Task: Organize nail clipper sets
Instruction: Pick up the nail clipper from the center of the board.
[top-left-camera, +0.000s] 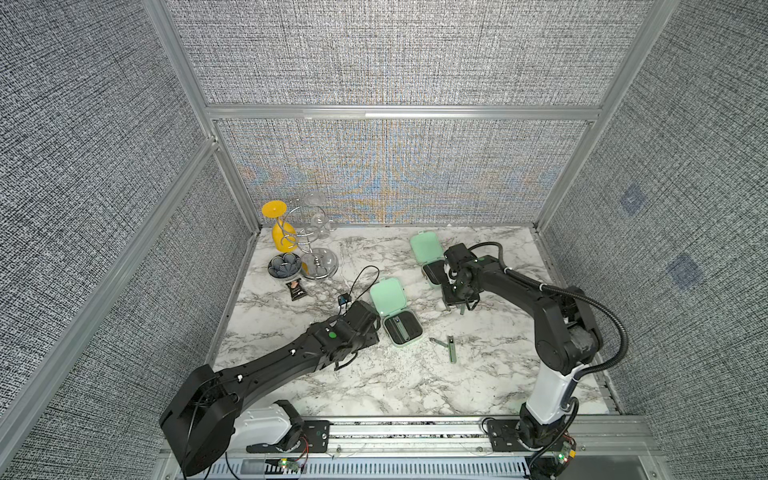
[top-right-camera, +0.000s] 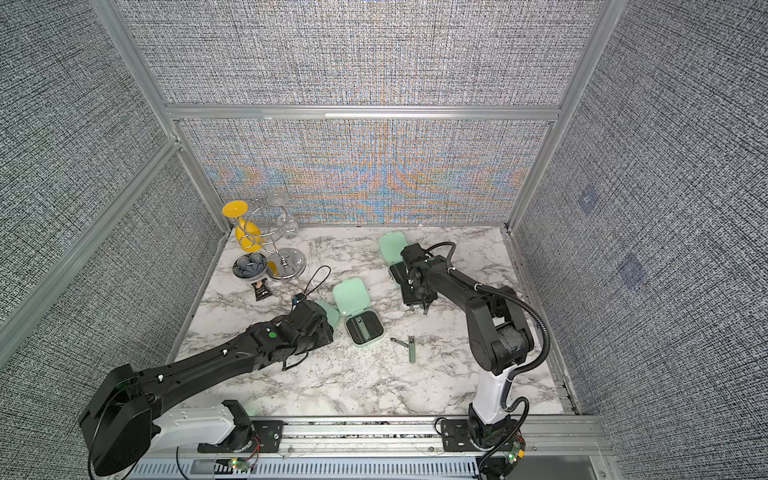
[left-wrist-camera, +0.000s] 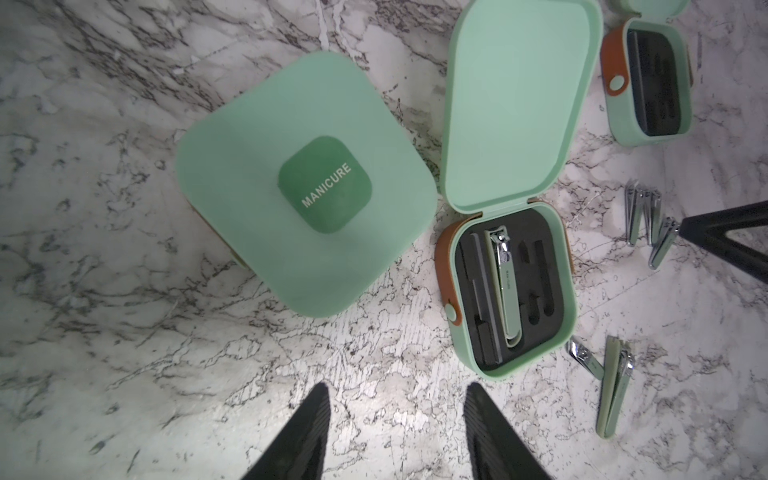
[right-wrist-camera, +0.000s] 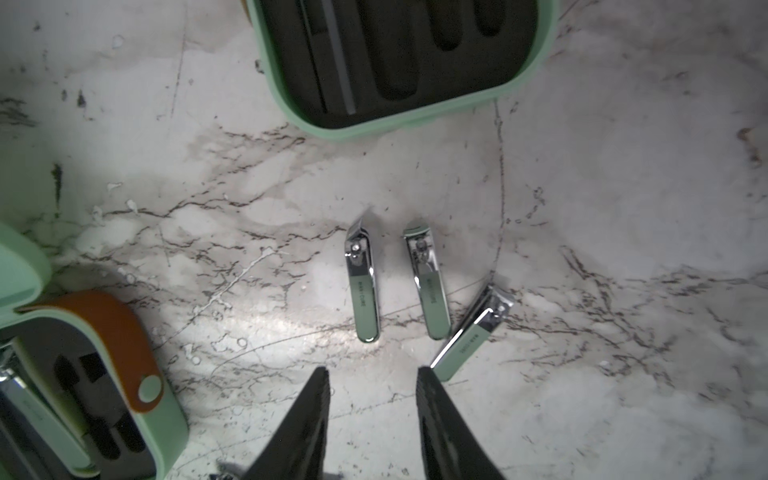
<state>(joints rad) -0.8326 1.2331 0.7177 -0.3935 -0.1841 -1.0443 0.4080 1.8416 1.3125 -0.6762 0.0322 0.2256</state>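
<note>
Three mint-green cases lie on the marble table. One closed case (left-wrist-camera: 303, 183), labelled MANICURE, sits just ahead of my left gripper (left-wrist-camera: 397, 390), which is open and empty. Beside it the middle case (top-left-camera: 401, 316) stands open with one clipper (left-wrist-camera: 505, 286) in its black insert. The far case (top-left-camera: 432, 266) is open too. My right gripper (right-wrist-camera: 372, 374) hovers open over three clippers (right-wrist-camera: 363, 286) lying side by side; the slanted one (right-wrist-camera: 473, 332) ends right beside a fingertip. Two more tools (top-left-camera: 451, 347) lie loose near the middle case.
At the back left stand a chrome glass rack (top-left-camera: 318, 266) with a yellow goblet (top-left-camera: 282, 232), a dark flower-shaped dish (top-left-camera: 284, 266) and a small black snack packet (top-left-camera: 296, 289). Grey fabric walls close in three sides.
</note>
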